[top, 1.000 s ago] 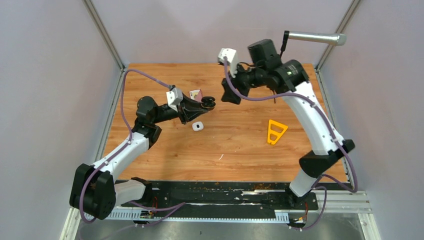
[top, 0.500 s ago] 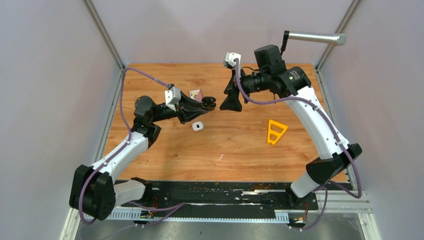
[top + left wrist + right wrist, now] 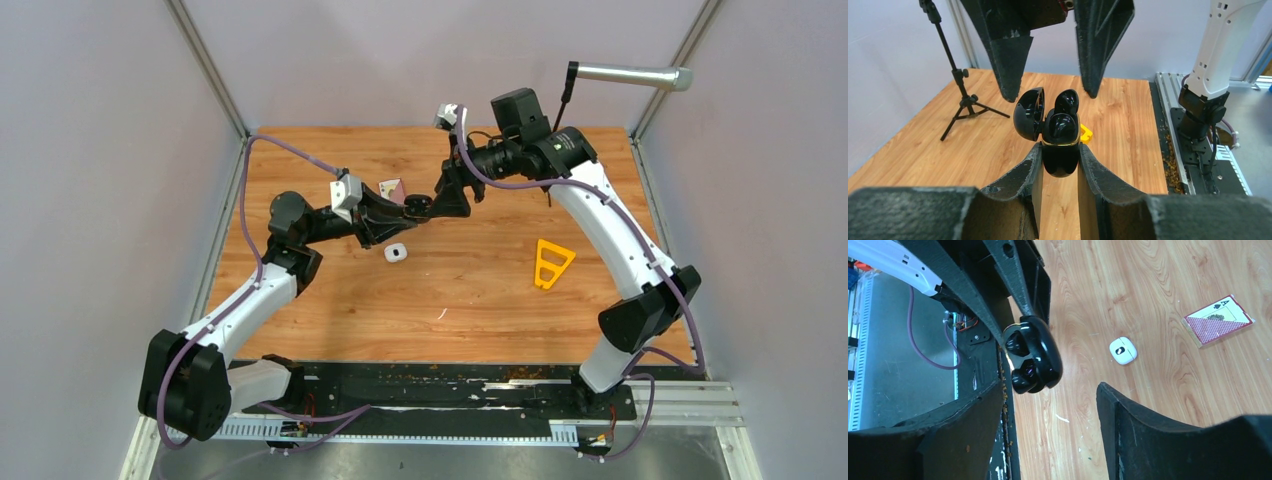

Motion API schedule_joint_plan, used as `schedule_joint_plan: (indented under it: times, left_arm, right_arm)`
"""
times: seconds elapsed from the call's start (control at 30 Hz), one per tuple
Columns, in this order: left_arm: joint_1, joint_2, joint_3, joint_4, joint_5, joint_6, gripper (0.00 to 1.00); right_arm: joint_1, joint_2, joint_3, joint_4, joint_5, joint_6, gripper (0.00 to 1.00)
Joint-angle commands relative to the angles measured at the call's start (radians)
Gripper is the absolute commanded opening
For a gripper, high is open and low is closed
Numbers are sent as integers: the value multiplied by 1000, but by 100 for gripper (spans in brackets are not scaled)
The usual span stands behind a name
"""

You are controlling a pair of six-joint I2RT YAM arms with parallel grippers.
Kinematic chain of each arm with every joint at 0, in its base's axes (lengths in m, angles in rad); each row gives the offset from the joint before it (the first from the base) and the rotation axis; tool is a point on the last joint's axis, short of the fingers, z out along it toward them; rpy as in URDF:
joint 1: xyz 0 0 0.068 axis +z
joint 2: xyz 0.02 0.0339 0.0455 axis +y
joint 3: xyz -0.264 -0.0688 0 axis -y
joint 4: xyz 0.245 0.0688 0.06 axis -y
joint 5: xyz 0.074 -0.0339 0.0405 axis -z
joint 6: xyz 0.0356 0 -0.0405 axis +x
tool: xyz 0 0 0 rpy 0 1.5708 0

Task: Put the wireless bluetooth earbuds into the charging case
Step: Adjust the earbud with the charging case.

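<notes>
The charging case [image 3: 1060, 162] is glossy black with a thin gold rim. Its lid [image 3: 1028, 115] is swung open to one side, and two black earbuds [image 3: 1066, 102] show in the wells, one standing higher than the other. It is held in the air over the far half of the table [image 3: 480, 290], about midway between the left and right edges.

The left fingers [image 3: 1023, 185] pinch the case body from both sides. The left arm [image 3: 250, 300] reaches out low from the near left corner. The right arm [image 3: 610, 230] arches up from the near right corner and bends back toward the case. The right fingers [image 3: 1133, 430] are spread wide with nothing between them, their tips just beside the open lid and the earbuds without touching.

Below on the table lie a small white rounded object [image 3: 396, 252], a playing card [image 3: 392, 188] nearer the far edge, a yellow triangular piece [image 3: 552, 263] toward the right edge, and a thin white sliver [image 3: 441, 314].
</notes>
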Motion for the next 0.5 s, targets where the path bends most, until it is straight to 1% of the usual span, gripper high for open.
schedule_joint_plan:
  times: [0.0,0.27,0.4,0.47]
  left_arm:
    - [-4,-23,44,24,22,15,0]
    - [-4,-13,53,18,31,27,0]
    - [-4,-8,54,14,30,35,0]
    - [-4,-5,54,10,27,38,0]
  right_arm:
    - [-1,37,57,33,12,31,68]
    - [-2,68,76,43,35,56,66]
    - [-2,71,80,54,13,72,66]
    - [-2,71,89,45,-20,67,68]
